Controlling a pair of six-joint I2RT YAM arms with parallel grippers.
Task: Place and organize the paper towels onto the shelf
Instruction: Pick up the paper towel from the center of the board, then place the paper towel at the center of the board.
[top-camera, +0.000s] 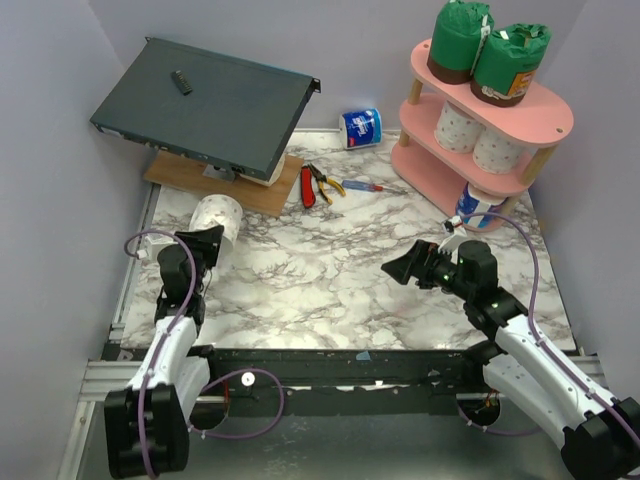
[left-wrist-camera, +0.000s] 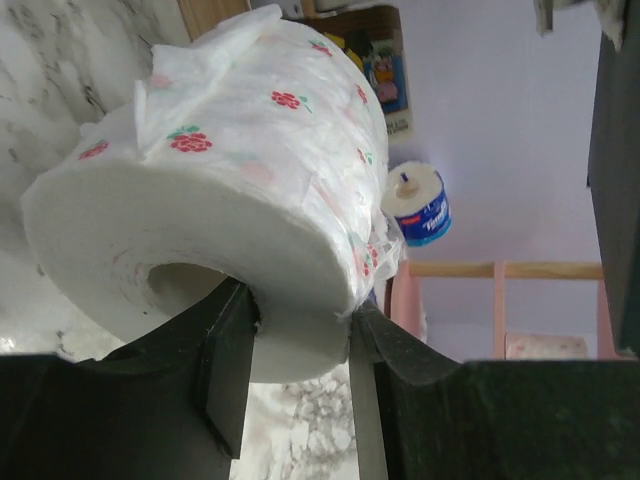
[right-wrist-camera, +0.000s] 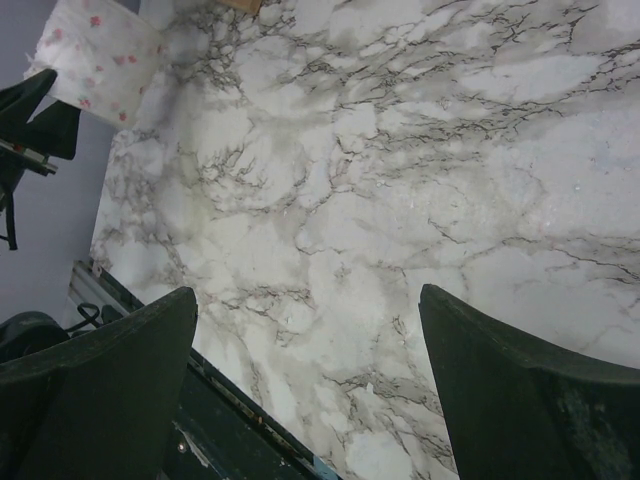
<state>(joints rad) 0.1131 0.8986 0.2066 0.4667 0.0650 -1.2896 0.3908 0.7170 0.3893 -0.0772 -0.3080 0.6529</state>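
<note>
Pinching the flowery paper towel roll (top-camera: 217, 213) at the desk's (top-camera: 330, 275) nine o'clock edge, the left hand (top-camera: 207, 240) gripped its wall. The right hand (top-camera: 393, 269) hung wide open. The pink shelf (top-camera: 552, 116) stood at two o'clock.

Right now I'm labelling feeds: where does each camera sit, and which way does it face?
Top: above, behind both arms, looking down on the table and shelf.
Left wrist: looks along the left gripper, shut on the floral roll.
Right wrist: looks down at the table past the open right gripper.
Shared: all show the floral roll.
</note>
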